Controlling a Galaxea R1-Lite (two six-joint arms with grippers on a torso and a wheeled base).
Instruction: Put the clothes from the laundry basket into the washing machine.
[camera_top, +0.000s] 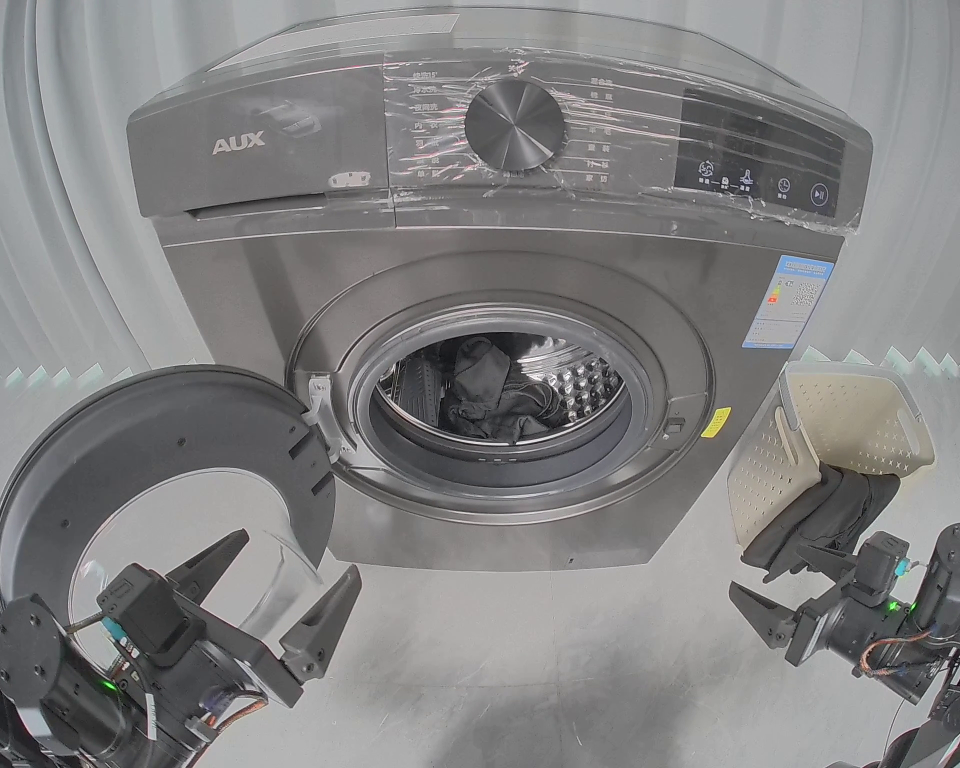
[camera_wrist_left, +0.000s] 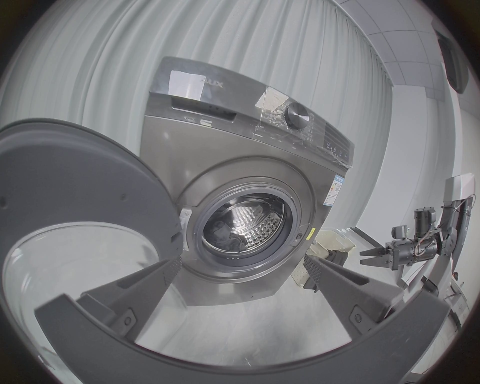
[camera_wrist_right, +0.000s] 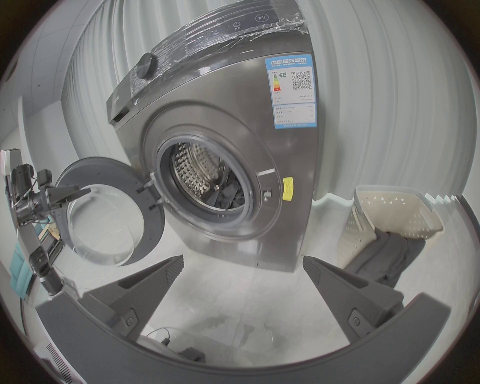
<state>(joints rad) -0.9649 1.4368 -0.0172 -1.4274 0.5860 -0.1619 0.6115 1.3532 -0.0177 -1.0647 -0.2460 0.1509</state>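
garment (camera_top: 822, 515): dark, bunched; hangs out of the basket mouth, over the near rim, tail down toward the floor
basket (camera_top: 860, 420): cream, perforated, standing upright; on the floor at the washer's right front corner, mouth facing up
garment axis: long way runs from the basket mouth down and out toward the robot, slanting a bit toward the washer
right gripper (camera_top: 768, 572): fingers spread, holding nothing; low, just in front of the garment's hanging end, tips close to the cloth; contact cannot be told
key relation: garment lies ahead of the right gripper and slightly to its right in the wrist view, near; the fingers would straddle the hanging fold across its long axis
nearer arm: right, by far; judged the one to pick
left gripper (camera_top: 272, 592): fingers spread, holding nothing; low in front of the door, well apart from the basket
washer (camera_top: 500, 240): front loader, mouth open and unobstructed
door (camera_top: 150, 450): swung fully open to the left side, glass facing the left gripper
drum (camera_top: 585, 385): holds a dark load (camera_top: 495, 400) heaped at the middle
progress: judged partway; some cloth in, at least one piece left at the basket
next: probably pinch the fold, lift clear of the rim, carry left to the mouth
risk: cloth may drag the light basket along or snag on the rim
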